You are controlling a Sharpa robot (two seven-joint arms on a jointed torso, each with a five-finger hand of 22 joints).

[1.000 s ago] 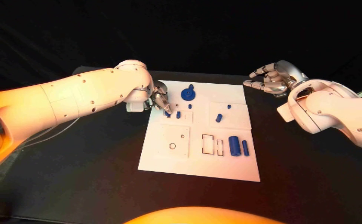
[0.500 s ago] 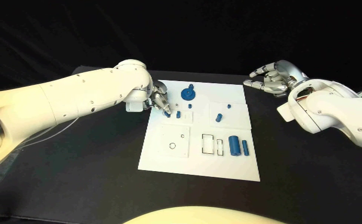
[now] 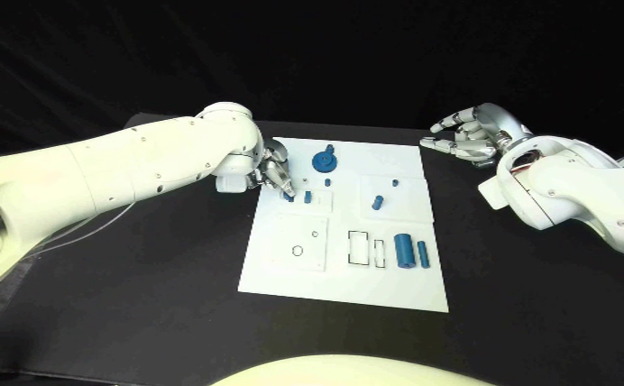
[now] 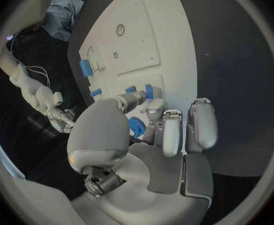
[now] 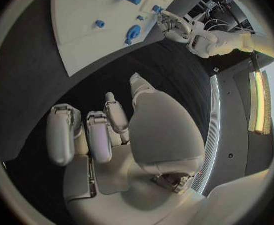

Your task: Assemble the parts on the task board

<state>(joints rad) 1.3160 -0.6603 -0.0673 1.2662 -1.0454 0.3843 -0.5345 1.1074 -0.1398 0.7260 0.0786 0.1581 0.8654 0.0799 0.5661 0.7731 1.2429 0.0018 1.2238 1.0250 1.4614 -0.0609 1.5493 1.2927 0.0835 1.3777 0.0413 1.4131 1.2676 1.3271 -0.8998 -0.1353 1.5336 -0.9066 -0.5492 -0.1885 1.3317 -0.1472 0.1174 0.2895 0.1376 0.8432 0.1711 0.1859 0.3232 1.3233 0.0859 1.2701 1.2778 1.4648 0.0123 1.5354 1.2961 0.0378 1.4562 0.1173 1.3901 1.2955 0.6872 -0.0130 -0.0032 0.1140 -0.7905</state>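
Near edge of task board (image 3: 341, 291): two blue cylinders (image 3: 411, 251) lying loose; likely light, rigid, slick, best pinched at mid-length. Farther up, left hand (image 3: 273, 172) sits fingertips-down on a small blue part (image 3: 288, 194); whether it grips it, cannot tell. Right hand (image 3: 468, 140) hovers off-board, fingers loosely curled, empty.

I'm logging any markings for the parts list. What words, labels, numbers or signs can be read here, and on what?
None can be read.
The task board carries only black outlines, no lettering.
The blue parts are plain.
The left hand and right hand show no readable marking.
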